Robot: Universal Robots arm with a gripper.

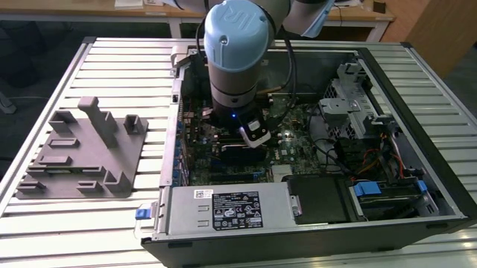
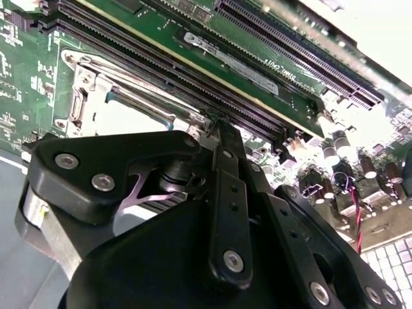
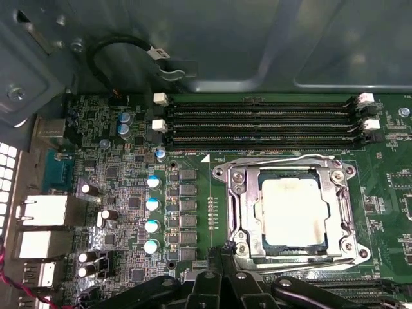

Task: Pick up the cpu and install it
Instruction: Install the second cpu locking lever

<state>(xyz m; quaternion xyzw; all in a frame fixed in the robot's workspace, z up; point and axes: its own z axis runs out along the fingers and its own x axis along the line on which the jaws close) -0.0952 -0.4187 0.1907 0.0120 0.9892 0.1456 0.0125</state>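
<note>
The cpu (image 3: 291, 210), a pale square chip, lies flat inside the metal socket frame (image 3: 235, 206) on the green motherboard. It also shows as a pale patch (image 2: 129, 117) in the second wrist view, past the black linkage. My gripper (image 3: 225, 250) hangs just off the socket's corner, fingertips drawn together with nothing between them. Its narrow fingers (image 2: 222, 145) meet at the tip (image 2: 212, 122) above the socket's edge. In the exterior view the arm (image 1: 234, 67) reaches down into the open computer case.
Memory slots (image 3: 264, 122) run beside the socket, and upright capacitors (image 3: 152, 212) and rear ports (image 3: 45, 212) stand to one side. The case walls (image 1: 417, 134), power supply (image 1: 227, 209) and drive cage (image 1: 350, 95) hem in the board. A grey fixture (image 1: 82, 151) sits at the exterior view's left.
</note>
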